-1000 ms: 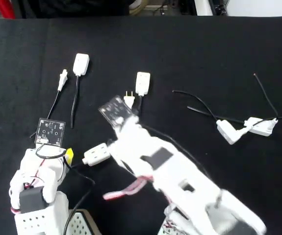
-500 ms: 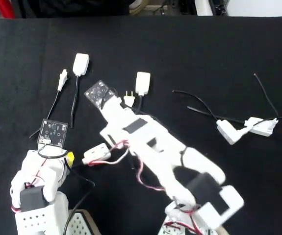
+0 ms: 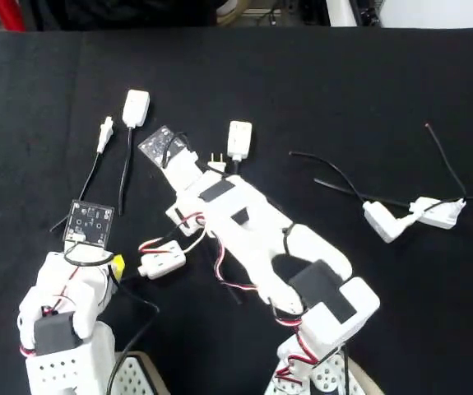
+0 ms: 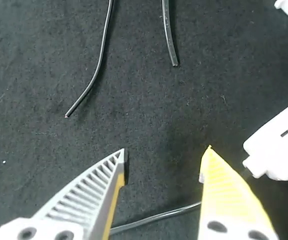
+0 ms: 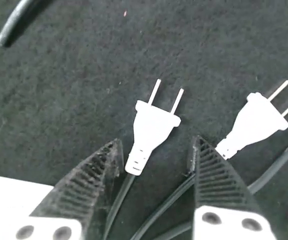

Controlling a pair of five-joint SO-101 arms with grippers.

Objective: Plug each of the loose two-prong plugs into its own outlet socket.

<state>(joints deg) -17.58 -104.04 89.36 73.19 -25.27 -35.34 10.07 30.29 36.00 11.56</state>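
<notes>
Right wrist view: right gripper [image 5: 155, 142] has fingers spread, straddling a 2-prong plug [image 5: 151, 127] that lies flat on the black table [image 5: 58, 85], prongs pointing away from the gripper. Nothing clamped yet. Fingers sit either side of the plug body near its cable end, prob. lined up for a pinch. 2nd plug [image 5: 256, 122] is just beside it, outside the fingers, w/ its own cable.

Left wrist view: left gripper [image 4: 165, 150] released, empty, low over the table. White outlet socket [image 4: 279, 147] is just beside the yellow finger [image 4: 224, 190], slots visible. Prob. parked there for now. Loose cable ends [image 4: 170, 47] lie farther off.

High view: right arm [image 3: 244, 222] stretches diagonally toward table centre, left arm [image 3: 63, 296] at the near edge. Far socket [image 3: 136, 107] and mid socket [image 3: 238, 138] are both unplugged. Plug-socket pair [image 3: 382, 220] at far side is touching and looks mated, can't confirm. Step is grasping the plug, so roughly early-mid task.
</notes>
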